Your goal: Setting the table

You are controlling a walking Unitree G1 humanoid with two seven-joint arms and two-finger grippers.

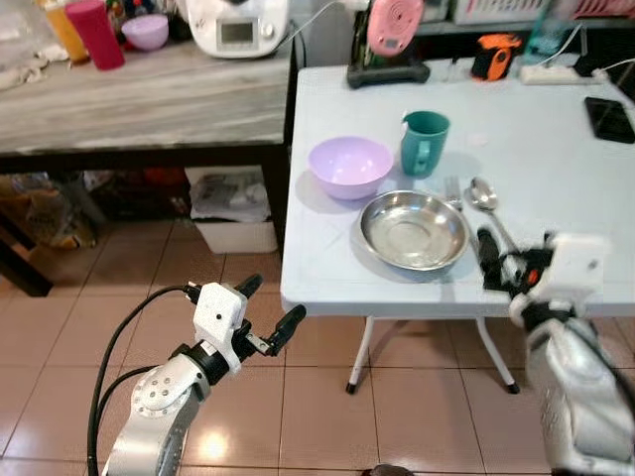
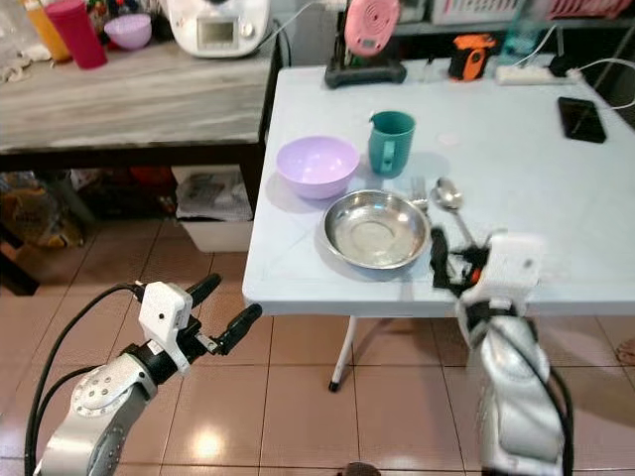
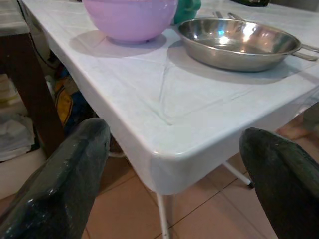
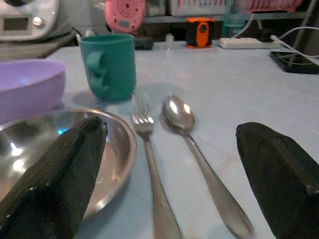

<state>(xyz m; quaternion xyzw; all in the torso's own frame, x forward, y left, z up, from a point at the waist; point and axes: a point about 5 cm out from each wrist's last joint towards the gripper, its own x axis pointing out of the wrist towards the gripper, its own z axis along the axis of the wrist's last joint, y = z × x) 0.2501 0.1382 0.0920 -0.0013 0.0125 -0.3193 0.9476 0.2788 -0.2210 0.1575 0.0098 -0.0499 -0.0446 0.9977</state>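
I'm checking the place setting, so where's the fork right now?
The fork lies flat on the white table, between the steel plate on its left and the spoon on its right, just ahead of the right gripper.

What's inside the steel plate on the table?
The steel plate holds nothing but reflections. The fork and spoon lie beside it, with the open right gripper at their handles.

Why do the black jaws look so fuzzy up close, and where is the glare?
Right wrist view: the right gripper sits too near the lens, so its fingers blur, while the fork and spoon stay sharper. Left wrist view: bright glare spots on the steel plate. Left eye view: soft shadow beside the purple bowl.
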